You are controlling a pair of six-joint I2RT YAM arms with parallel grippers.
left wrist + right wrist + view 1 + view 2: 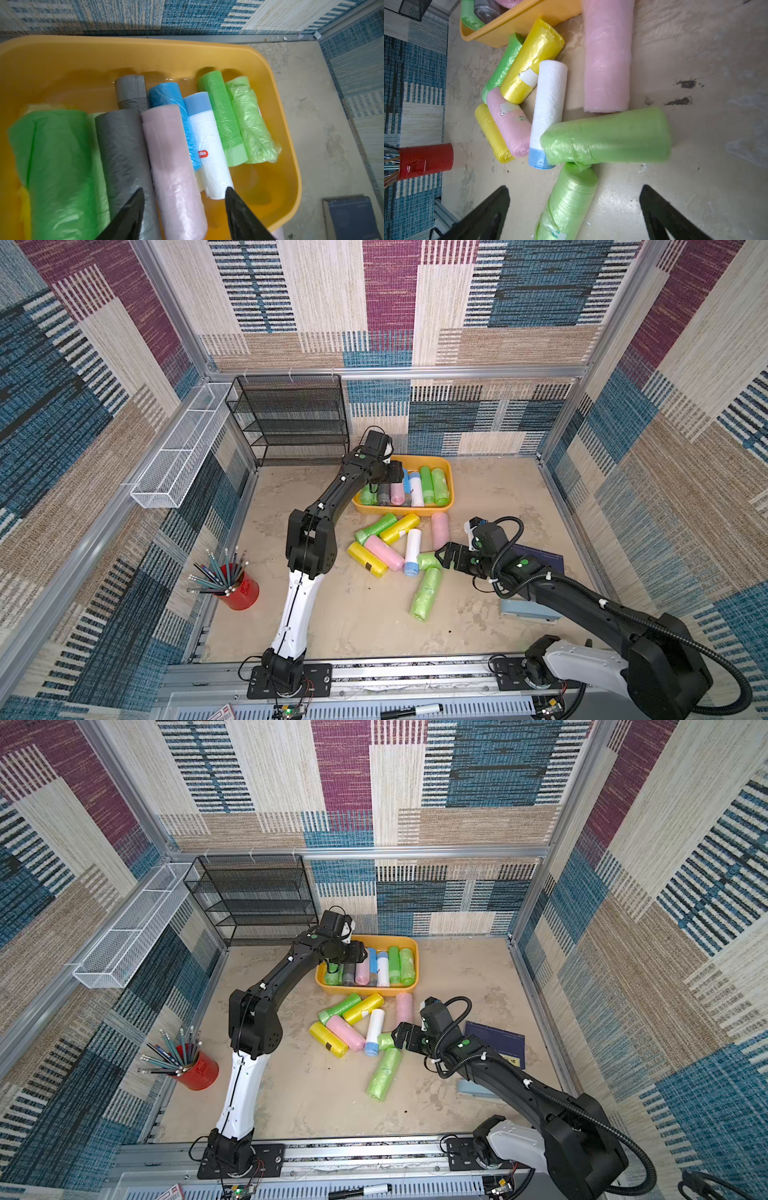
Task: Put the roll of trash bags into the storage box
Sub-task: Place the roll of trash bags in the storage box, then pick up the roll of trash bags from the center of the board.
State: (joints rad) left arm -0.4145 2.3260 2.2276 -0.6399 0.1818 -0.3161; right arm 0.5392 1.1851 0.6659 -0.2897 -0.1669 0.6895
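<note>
The right gripper (pixel 575 186), the one nearer the loose rolls on the table (pixel 675 187), hovers with its jaws spread wide. A pale green roll (pixel 569 199) lies in line between them. Its long axis runs straight out ahead, so the jaws would close across its width. A second green roll (pixel 608 137) lies crosswise just beyond, touching its far end. The left gripper (pixel 182 194), jaws apart, straddles a pink roll (pixel 172 162) lying inside the storage box (pixel 145 43).

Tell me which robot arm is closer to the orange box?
Left. The left arm reaches over the storage box, jaws above the rolls inside; the right arm is outside it, beside loose green rolls.
</note>
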